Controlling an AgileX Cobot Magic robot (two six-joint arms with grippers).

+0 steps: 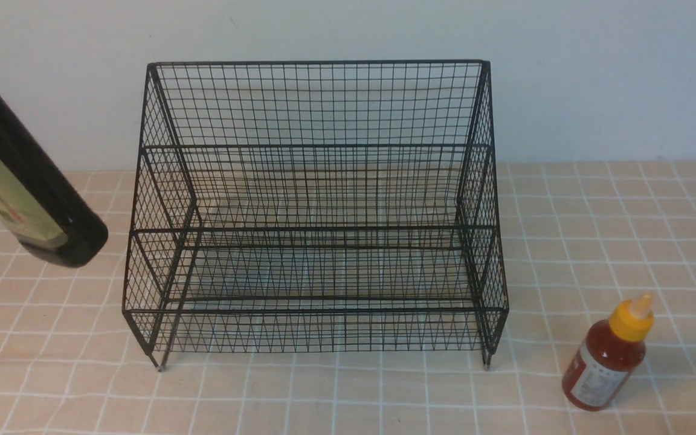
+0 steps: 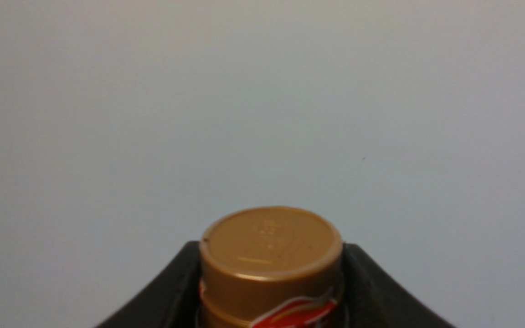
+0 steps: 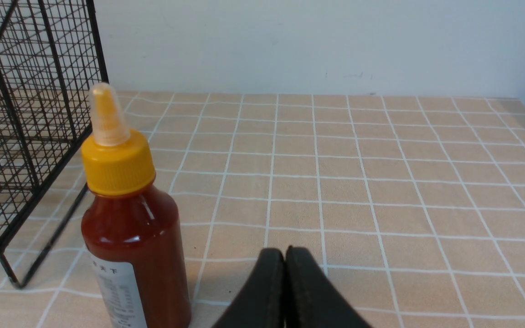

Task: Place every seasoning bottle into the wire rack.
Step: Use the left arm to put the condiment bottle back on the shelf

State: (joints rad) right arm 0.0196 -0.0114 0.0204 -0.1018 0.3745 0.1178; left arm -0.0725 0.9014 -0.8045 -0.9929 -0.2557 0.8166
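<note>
Here, the left claw (image 2: 271, 259) pinches the tall dark bottle (image 1: 34, 181) just under its gold cap (image 2: 270, 239). In the left wrist view a black finger (image 2: 171, 282) shows on each side of the neck, close against it. The cap's flat top faces the camera, and behind it is only the pale wall (image 1: 596, 72). From the front the claw itself is out of frame. The bottle hangs in the air at the left edge, tilted, its round base lower and turned toward the wire rack (image 1: 318, 181). Its beige-green label (image 1: 3, 193) faces forward. The base is near the rack's left side, apart from it and outside it, above the checked cloth (image 1: 626, 229).

The right claw (image 3: 285, 255) is pressed together with nothing between its two black fingers, and it sits low over the cloth. Just beside it, on the side toward the rack, the small red sauce bottle (image 3: 130, 241) stands upright on the cloth. It has a yellow nozzle cap (image 3: 114, 159) on top and a white label on its side. Claw and bottle do not touch. In the front view this bottle stands at the near right, outside the rack and a little off its right front foot.

The rack stands in the middle of the cloth, its tall back toward the wall and its stepped shelves open to the front.
</note>
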